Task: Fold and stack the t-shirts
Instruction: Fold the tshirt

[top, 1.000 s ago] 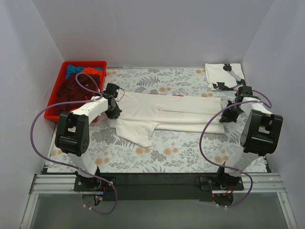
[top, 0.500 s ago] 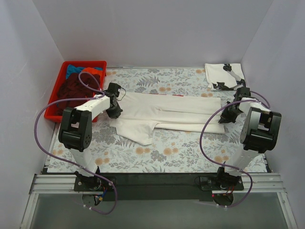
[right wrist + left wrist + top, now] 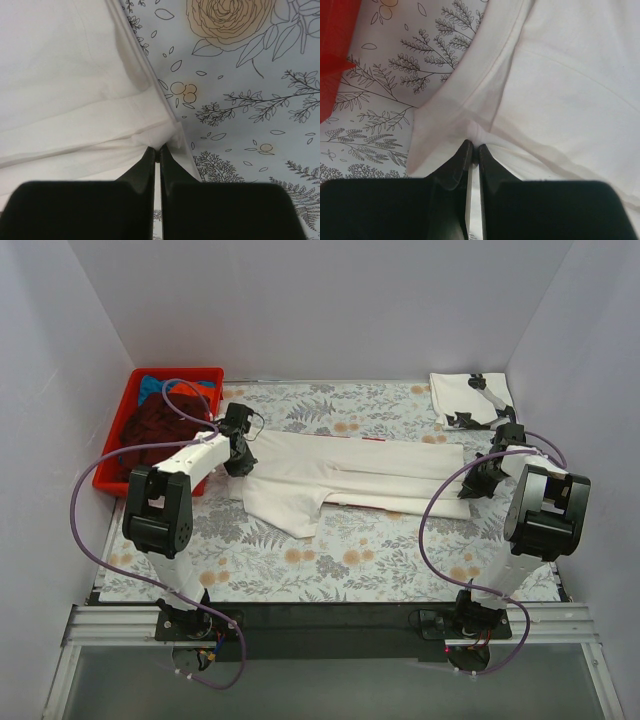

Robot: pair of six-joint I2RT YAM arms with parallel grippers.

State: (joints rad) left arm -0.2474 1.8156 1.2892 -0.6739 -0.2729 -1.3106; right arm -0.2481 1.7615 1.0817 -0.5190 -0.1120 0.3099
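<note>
Observation, near to far. On the near side of the white t-shirt, the floral table lies bare across its width: open room. The white t-shirt lies flat across mid-table, running left to right, with one flap pointing toward my bases.

My left gripper is clamped on its left edge, cloth nipped between the closed tips; bare table shows just left of that edge. My right gripper is pinched onto its right-end corner, with bare table to the right. Both my forearms reach low, elbows raised.

Left of the shirt, the red crate holds a maroon tee, an orange tee and a blue tee. Beyond the shirt's right end lies a folded white tee with black print, apart from it.
</note>
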